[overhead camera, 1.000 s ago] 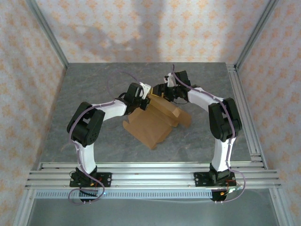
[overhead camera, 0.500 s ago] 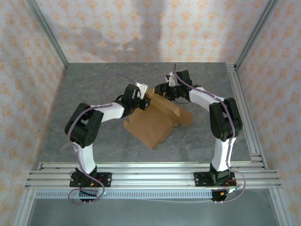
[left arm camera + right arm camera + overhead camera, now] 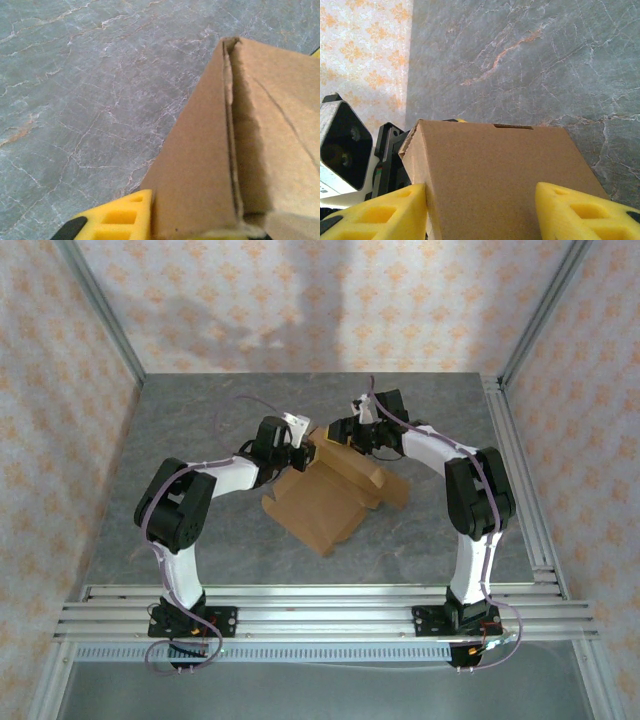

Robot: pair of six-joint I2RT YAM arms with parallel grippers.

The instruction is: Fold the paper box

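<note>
Looking at a plain brown cardboard paper box (image 3: 320, 510) in the middle of the grey stone-patterned table (image 3: 200, 420) — near panels lying flat, not yet raised. Farther back, finding the left gripper (image 3: 303, 453) against an upright wall, grip impossible to tell. Beyond — the right gripper (image 3: 480, 192) straddling the folded far wall.
</note>
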